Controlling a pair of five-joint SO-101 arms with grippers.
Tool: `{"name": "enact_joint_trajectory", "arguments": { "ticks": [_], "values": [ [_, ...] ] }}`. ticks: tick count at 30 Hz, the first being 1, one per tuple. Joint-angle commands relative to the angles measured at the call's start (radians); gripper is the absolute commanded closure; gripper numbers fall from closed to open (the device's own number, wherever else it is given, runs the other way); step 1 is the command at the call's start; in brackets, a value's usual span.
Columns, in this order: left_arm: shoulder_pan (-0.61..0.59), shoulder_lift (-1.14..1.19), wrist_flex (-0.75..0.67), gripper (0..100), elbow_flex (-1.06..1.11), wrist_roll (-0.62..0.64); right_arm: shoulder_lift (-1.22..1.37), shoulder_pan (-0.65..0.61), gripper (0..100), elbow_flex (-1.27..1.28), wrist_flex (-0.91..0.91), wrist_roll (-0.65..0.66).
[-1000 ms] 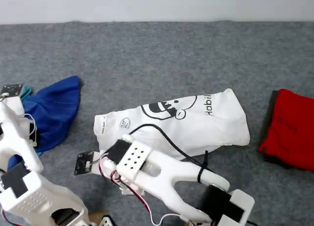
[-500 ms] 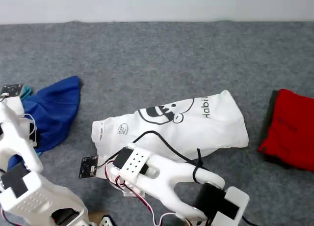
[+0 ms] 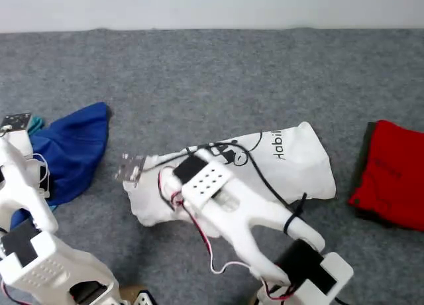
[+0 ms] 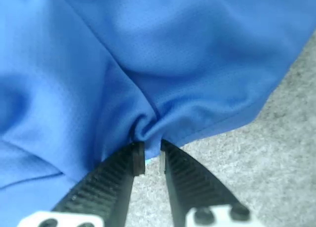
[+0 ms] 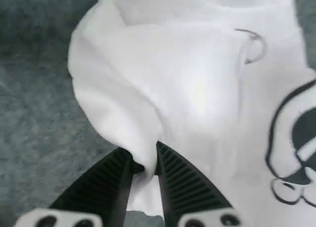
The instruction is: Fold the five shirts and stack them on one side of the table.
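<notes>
Item 1: white shirt (image 3: 291, 162) — printed with a black cartoon figure and lettering, spread slantwise across the middle of the grey table (image 3: 199, 73). Near edge bunched and lifted off the surface under the right arm (image 3: 232, 205); far end flat on the table.

Item 2: right gripper (image 5: 144, 163) — clamped tight on a thick fold of the white shirt's edge, cloth squeezed between both ribbed black fingers (image 5: 111, 180) and draped over their tips. Grey table just beside the raised fold.

Item 3: blue shirt (image 3: 73, 149) — loose heap at the table's left side, well apart from the white shirt. Sliver of teal cloth (image 3: 34, 124) touching its far corner, next to the left arm (image 3: 26, 205).

Item 4: left gripper (image 4: 152, 155) — pinched on a small pucker of the blue shirt, fingertips almost touching, fabric gathered into creases above them and table showing just past the hem.

Item 5: red shirt (image 3: 391, 172) — folded, flat at the table's right edge, resting on a darker layer (image 3: 363, 160) that shows along one side; nature of that layer impossible to tell. Separated from the white shirt by bare table.
</notes>
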Motion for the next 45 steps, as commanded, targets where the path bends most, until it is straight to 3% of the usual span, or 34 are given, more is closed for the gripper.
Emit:
{"name": "enact_joint_trajectory", "arguments": {
  "ticks": [1,8,18,29,35,45],
  "values": [
    [0.002,-0.006,-0.020,93,-0.035,-0.011,0.021,0.028,98.0,-0.104,0.008,0.014],
    [0.002,-0.006,-0.020,93,-0.035,-0.011,0.166,0.031,80.0,-0.258,0.054,0.008],
    [0.002,-0.006,-0.020,93,-0.035,-0.011,0.395,0.127,80.7,-0.502,0.059,0.008],
    [0.002,-0.006,-0.020,93,-0.035,-0.011,0.423,0.203,81.4,-0.786,0.343,0.008],
    [0.002,-0.006,-0.020,93,-0.035,-0.011,0.424,0.101,99.3,-0.848,0.567,0.012],
    [0.003,-0.006,-0.020,93,-0.035,-0.011,0.444,-0.050,98.9,-0.783,0.564,-0.011]
  ]
}}
